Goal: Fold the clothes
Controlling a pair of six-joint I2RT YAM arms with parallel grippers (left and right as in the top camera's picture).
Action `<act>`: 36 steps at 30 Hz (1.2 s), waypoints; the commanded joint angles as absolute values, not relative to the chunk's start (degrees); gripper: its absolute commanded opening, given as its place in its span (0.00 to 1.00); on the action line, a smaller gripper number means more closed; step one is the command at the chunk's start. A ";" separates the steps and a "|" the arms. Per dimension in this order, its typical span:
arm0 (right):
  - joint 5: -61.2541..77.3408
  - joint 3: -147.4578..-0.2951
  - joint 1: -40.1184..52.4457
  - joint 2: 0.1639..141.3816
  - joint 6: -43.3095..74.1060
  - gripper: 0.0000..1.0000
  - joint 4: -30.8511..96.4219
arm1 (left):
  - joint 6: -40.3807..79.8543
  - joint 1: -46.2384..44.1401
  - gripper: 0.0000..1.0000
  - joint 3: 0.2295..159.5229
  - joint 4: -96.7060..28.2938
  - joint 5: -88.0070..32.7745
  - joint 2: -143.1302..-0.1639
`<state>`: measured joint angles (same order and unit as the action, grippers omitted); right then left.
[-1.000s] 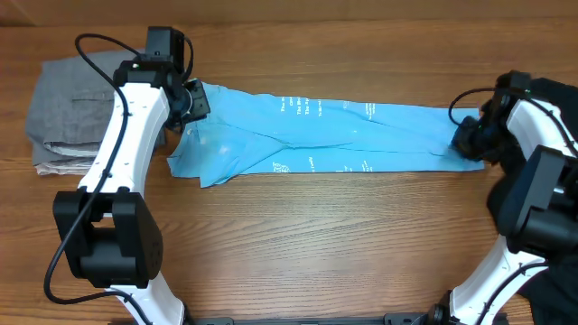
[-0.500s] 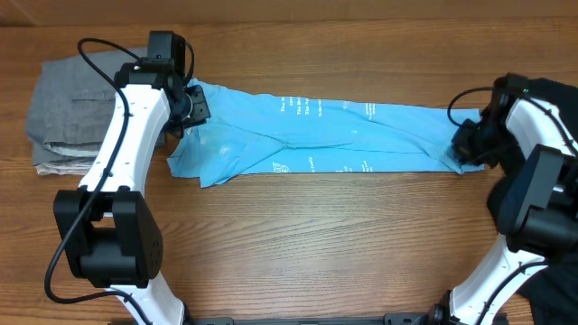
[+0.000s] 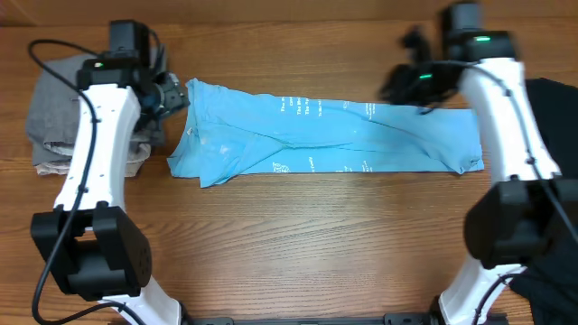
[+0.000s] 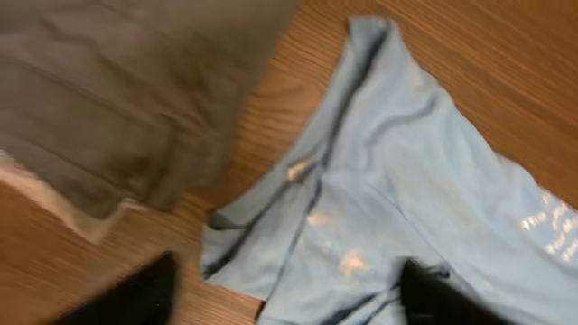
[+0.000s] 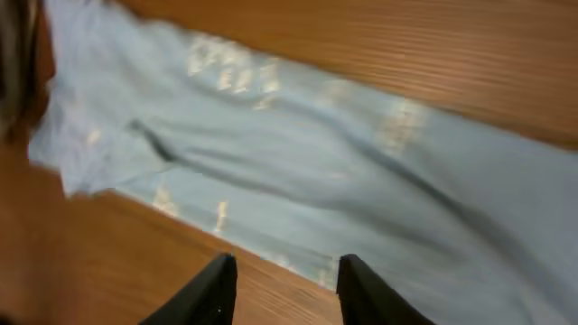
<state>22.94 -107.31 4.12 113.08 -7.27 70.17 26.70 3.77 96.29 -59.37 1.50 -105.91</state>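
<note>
- Wrist views are blurred; I see the black garment (image 3: 560, 99) cut off at the right edge.
- Left gripper (image 4: 284, 296), right gripper (image 5: 284, 289): fingers apart, having released the T-shirt (image 3: 334, 135) ends.

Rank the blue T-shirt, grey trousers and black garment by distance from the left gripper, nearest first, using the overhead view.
From the left gripper:
1. blue T-shirt, its near end right beside it.
2. grey trousers, on the far left.
3. black garment, at the far right edge.

The left pincer (image 4: 284, 293) and right pincer (image 5: 285, 282) have released the T-shirt (image 3: 325, 135) and lifted away.
</note>
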 commanded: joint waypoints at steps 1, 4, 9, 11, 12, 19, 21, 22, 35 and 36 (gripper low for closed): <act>21.32 -107.09 10.33 113.08 -11.20 0.44 68.90 | 27.68 5.34 1.00 97.62 -59.57 1.91 -104.47; 20.14 -107.09 14.37 113.08 -11.20 0.57 68.01 | 27.68 5.52 1.00 97.62 -59.55 1.89 -104.47; 21.06 -107.11 18.22 113.06 -11.18 0.33 67.59 | 27.68 5.39 1.00 97.62 -59.55 1.89 -104.47; 21.08 -107.09 19.27 113.54 -13.74 0.29 67.85 | 27.68 5.39 1.00 97.62 -59.55 1.89 -104.47; 21.06 -107.09 19.94 113.86 -16.88 0.31 68.49 | 27.68 5.39 1.00 97.62 -59.55 1.89 -104.47; 15.97 -104.99 26.44 117.25 -32.45 0.52 68.62 | 27.68 5.39 1.00 97.62 -59.55 1.89 -104.47; 11.97 -103.48 27.73 118.04 -32.45 0.53 65.71 | 27.68 5.39 1.00 97.62 -59.55 1.89 -104.47; 10.76 -102.63 28.29 118.54 -32.73 0.54 64.05 | 27.68 5.39 1.00 97.62 -59.55 1.89 -104.47; 1.10 -91.79 32.56 119.83 -37.80 0.46 47.00 | 27.68 5.39 1.00 97.62 -59.55 1.89 -104.47; 1.06 -90.61 32.56 119.83 -37.80 0.46 45.43 | 27.68 5.39 1.00 97.62 -59.55 1.89 -104.47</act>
<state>3.14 -93.01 32.34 119.87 -36.10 47.24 27.07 5.63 96.29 -59.59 1.74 -105.91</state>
